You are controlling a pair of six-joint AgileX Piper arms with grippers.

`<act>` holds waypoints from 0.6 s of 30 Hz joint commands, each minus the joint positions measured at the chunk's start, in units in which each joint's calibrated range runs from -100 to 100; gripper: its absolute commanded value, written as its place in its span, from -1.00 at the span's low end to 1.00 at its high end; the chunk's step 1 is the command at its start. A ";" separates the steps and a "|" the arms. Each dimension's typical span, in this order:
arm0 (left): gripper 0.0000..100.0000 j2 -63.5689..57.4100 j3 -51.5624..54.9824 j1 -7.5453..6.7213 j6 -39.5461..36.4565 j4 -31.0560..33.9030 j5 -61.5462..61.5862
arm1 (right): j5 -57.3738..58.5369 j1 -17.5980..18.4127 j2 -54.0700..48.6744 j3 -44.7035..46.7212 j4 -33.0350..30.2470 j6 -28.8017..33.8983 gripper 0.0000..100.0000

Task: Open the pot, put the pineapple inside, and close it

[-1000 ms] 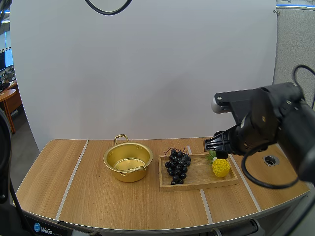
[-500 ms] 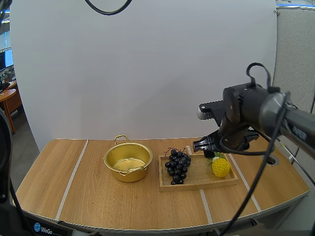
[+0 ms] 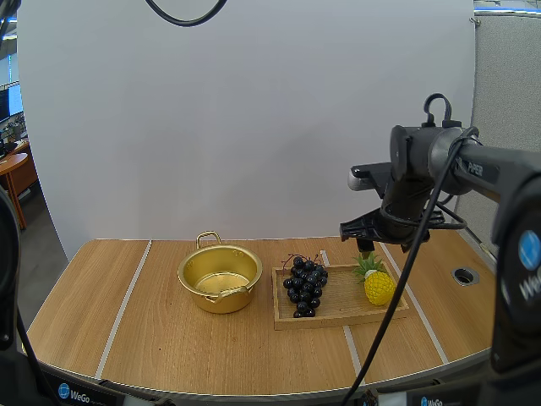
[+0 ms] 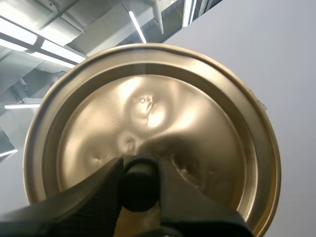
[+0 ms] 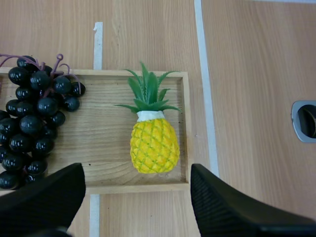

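- The lid [image 4: 163, 113] is gripped by its black knob [image 4: 139, 183] in the clamped left pincer [image 4: 139, 186].
- The right pincer [image 5: 134, 196] is spread wide and empty above the pineapple [image 5: 153, 143].
- The pineapple is laid in the wooden tray [image 5: 106, 132] beside the grapes [image 5: 34, 118].
- The pot [image 3: 190, 272] is uncovered on the table [image 3: 169, 338].

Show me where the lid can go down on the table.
Widest bare table is left of the pot, out to the table's left edge. A strip runs along the front edge, before pot and wooden tray. A smaller patch lies right of the tray. Crowded: the tray, with grapes, pineapple and the open right hand above.
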 commanded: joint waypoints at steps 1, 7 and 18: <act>-1.00 -0.29 -0.48 -0.11 -0.59 0.26 -1.79 | -2.12 -3.36 3.12 -0.39 5.59 -6.81 1.00; -1.00 -0.29 -0.48 -0.11 -0.59 0.26 -1.79 | -4.17 -5.62 8.18 -0.39 8.18 -11.74 1.00; -1.00 -0.29 -0.48 -0.11 -0.59 0.26 -1.79 | -10.99 -5.62 15.75 -0.39 8.53 -13.53 1.00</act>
